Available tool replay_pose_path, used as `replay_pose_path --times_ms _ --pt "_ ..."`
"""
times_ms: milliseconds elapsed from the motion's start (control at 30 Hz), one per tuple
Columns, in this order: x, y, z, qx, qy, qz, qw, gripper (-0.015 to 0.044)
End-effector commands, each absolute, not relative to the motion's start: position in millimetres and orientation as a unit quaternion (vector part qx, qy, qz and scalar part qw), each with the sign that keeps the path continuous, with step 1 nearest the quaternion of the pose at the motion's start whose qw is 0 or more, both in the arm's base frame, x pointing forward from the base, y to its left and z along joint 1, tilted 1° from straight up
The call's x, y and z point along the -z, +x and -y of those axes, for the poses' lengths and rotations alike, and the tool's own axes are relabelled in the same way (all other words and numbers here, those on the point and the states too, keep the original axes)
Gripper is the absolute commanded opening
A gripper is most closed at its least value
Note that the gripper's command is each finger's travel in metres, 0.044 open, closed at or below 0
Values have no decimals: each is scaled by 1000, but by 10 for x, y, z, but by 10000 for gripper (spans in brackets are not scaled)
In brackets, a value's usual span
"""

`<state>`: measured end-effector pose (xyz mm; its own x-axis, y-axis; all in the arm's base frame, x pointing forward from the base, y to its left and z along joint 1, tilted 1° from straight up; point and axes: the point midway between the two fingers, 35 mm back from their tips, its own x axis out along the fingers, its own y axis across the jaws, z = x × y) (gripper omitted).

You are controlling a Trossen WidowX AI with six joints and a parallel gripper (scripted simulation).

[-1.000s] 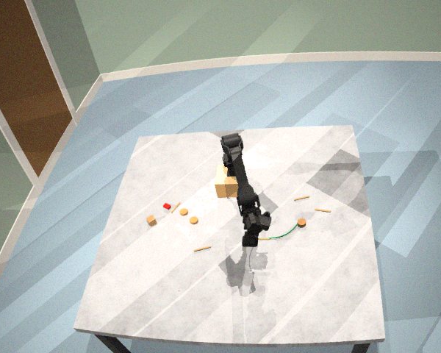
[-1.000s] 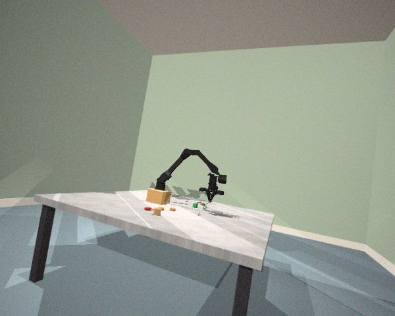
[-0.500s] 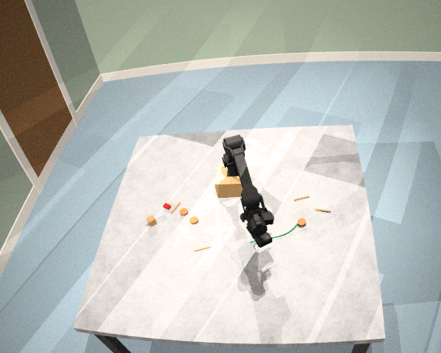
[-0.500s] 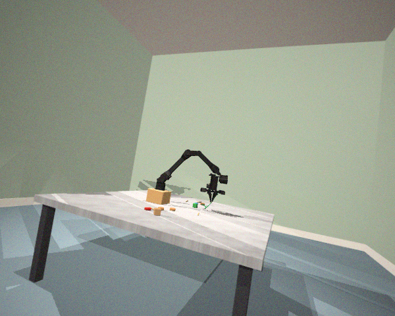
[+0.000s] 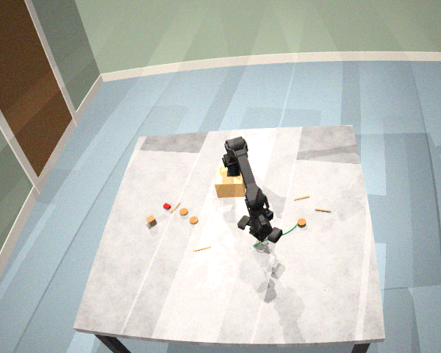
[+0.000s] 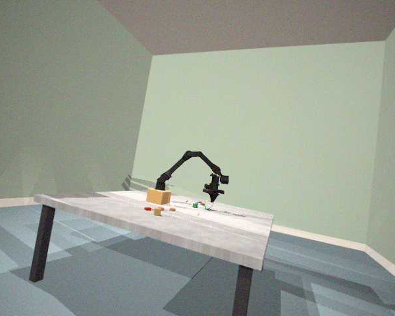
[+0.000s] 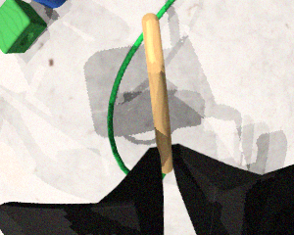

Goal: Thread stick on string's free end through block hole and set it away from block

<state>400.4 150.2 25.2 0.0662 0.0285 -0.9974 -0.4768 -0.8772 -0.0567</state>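
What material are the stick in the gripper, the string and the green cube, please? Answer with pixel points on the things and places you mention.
The stick (image 7: 154, 61): probably pale wood, smooth, light tan with a rounded end.
The string (image 7: 111, 105): perhaps twisted cord, bending in a soft curve with faint slanted marks.
The green cube (image 7: 11, 26): likely painted or stained wood, since grain-like lines show on its face.

the gripper (image 7: 165, 155) pinches a thin, round-ended wooden stick (image 7: 157, 80) near one end, its black fingertips closed on either side. a green string (image 7: 111, 105) comes from beside the gripped end, bows out to the left, then passes behind the stick's far end to the top edge. at upper left, a green wood-grained block (image 7: 11, 25) lies near a blue object (image 7: 53, 2), cut off by the frame.
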Motion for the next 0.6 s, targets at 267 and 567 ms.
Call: replay_pose_path --times_ms 267,567 --pt "-237 4030 -1647 -684 -729 -4 22 0" --pt "-236 4036 -1688 -683 -729 41 -25 0"
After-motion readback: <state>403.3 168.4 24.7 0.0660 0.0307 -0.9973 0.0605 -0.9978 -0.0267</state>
